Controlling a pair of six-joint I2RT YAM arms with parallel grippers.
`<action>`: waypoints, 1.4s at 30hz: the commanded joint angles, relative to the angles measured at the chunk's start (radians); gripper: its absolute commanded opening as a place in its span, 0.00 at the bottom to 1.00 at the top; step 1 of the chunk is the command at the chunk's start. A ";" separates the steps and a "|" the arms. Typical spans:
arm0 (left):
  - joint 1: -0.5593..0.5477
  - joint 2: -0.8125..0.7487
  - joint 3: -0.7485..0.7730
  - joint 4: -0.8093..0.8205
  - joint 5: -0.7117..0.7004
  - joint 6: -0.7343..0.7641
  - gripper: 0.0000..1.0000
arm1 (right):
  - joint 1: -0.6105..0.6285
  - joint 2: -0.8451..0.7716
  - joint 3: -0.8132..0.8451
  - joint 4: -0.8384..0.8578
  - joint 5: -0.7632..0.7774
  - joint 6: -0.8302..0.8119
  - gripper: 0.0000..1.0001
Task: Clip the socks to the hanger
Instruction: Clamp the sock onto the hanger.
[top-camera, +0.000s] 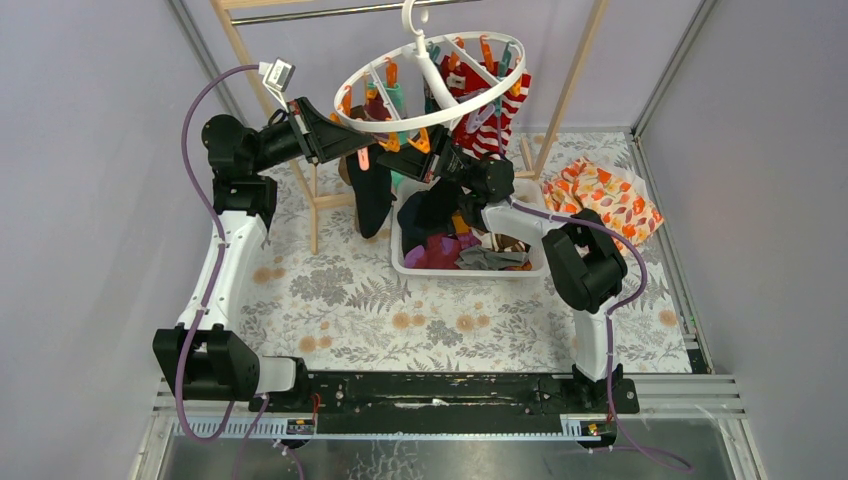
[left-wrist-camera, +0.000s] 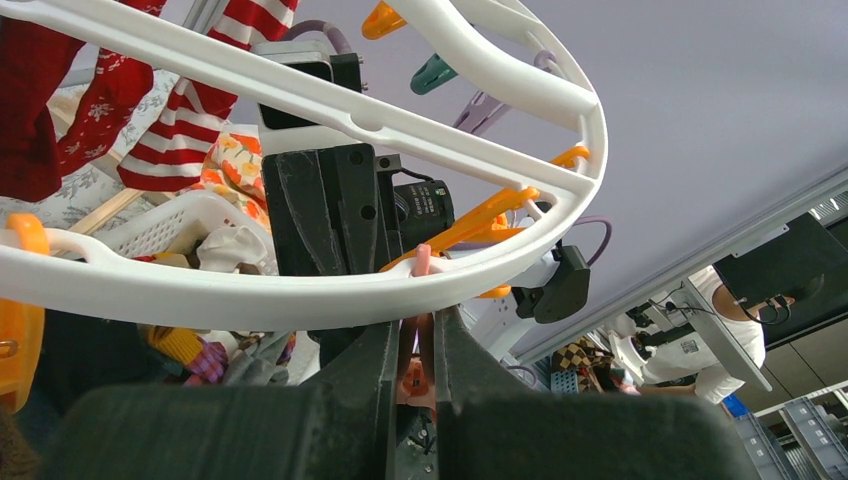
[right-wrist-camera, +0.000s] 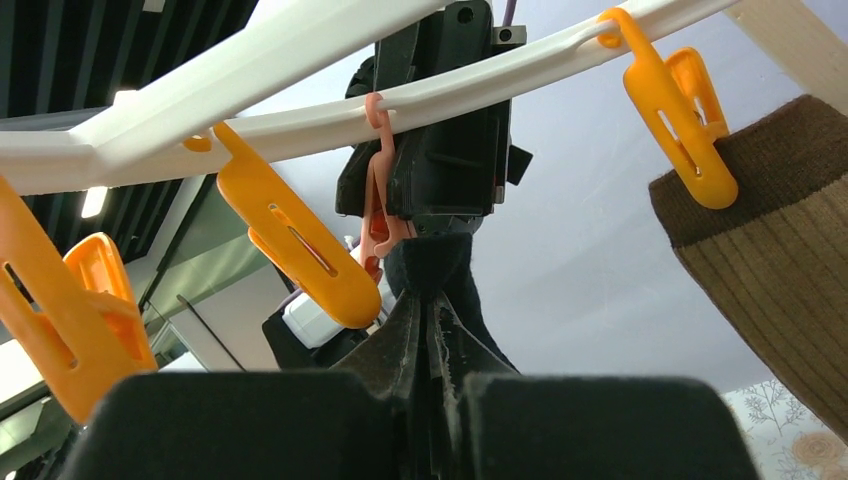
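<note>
The white ring hanger hangs from the pole, with red-and-white striped socks clipped on. My left gripper reaches under the ring's near-left rim. In the left wrist view it is shut on a salmon clip hanging from the ring. My right gripper is shut on a black sock and holds its top edge up against that salmon clip. A brown sock hangs from an orange clip to the left.
A white basket with several mixed socks stands under the hanger. An orange-and-white patterned cloth lies at the back right. The wooden pole frame stands behind. Free orange clips hang close to my right gripper.
</note>
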 joint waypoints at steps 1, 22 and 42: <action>-0.012 -0.014 -0.012 -0.008 0.057 0.040 0.06 | 0.000 -0.064 0.006 0.131 0.057 -0.029 0.00; -0.013 -0.032 0.017 -0.131 0.025 0.166 0.41 | 0.026 -0.043 0.040 0.131 0.073 -0.015 0.00; 0.028 -0.147 0.048 -0.637 -0.042 0.596 0.98 | 0.026 -0.047 0.034 0.130 0.075 -0.021 0.15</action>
